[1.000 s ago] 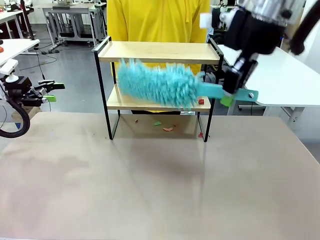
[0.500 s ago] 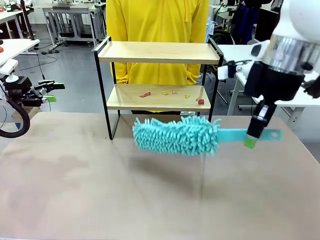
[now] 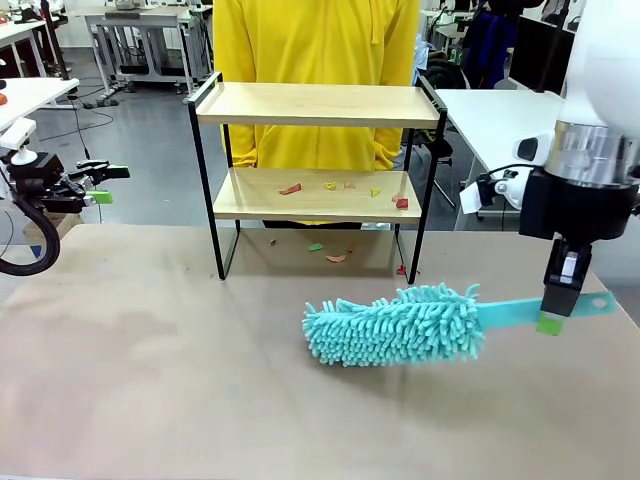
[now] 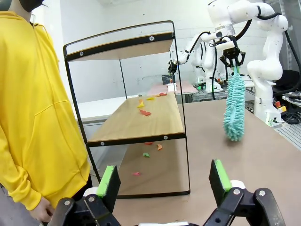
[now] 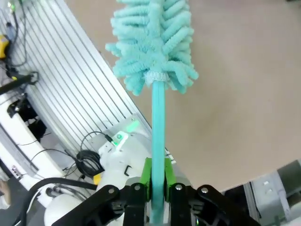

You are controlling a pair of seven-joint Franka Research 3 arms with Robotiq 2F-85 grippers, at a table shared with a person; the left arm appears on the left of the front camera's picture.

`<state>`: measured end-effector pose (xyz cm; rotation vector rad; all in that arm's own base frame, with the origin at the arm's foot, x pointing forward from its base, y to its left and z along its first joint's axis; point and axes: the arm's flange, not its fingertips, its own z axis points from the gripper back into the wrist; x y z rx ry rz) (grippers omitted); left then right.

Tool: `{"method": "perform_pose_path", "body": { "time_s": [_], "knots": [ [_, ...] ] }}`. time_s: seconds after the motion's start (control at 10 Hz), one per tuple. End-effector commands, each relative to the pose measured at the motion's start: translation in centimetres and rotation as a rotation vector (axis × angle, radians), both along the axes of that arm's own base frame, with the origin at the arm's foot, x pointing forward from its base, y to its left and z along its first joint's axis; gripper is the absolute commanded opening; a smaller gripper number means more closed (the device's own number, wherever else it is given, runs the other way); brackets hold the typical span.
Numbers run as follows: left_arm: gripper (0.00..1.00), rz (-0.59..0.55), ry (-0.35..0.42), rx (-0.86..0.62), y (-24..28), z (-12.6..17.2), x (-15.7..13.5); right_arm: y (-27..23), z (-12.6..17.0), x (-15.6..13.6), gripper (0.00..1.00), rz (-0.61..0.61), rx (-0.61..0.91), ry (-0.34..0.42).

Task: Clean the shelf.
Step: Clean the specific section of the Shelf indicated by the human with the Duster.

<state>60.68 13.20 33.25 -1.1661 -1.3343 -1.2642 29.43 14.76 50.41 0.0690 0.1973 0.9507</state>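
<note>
The shelf (image 3: pixel 318 103) stood on the table (image 3: pixel 150 380), with a person in yellow (image 3: pixel 315 40) right behind it. In front of the shelf and to its right, the right gripper (image 3: pixel 552 318) had its fingers clamped on the handle of a teal duster (image 3: pixel 395 325), whose fluffy head hung level, clear of the shelf. Well to the shelf's left, the left gripper (image 3: pixel 108 184) waited with fingers apart, empty. Scraps (image 3: pixel 330 186) lay on the shelf's lower board, so the sweeping looked unfinished. The next move called for raising the duster to that board and drawing it across them.
</note>
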Motion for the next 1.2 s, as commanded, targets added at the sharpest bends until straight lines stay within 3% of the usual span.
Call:
{"method": "perform_pose_path", "body": {
  "time_s": [0.0,1.1],
  "knots": [
    [1.0,-0.006,-0.015,-0.007,-0.06,0.22,-0.15,0.39,-0.22,-0.34,0.13,0.013,0.031,0.014],
    [1.0,-0.006,-0.015,-0.007,-0.06,0.22,-0.15,0.39,-0.22,-0.34,0.13,0.013,0.031,0.014]
  ]
}}
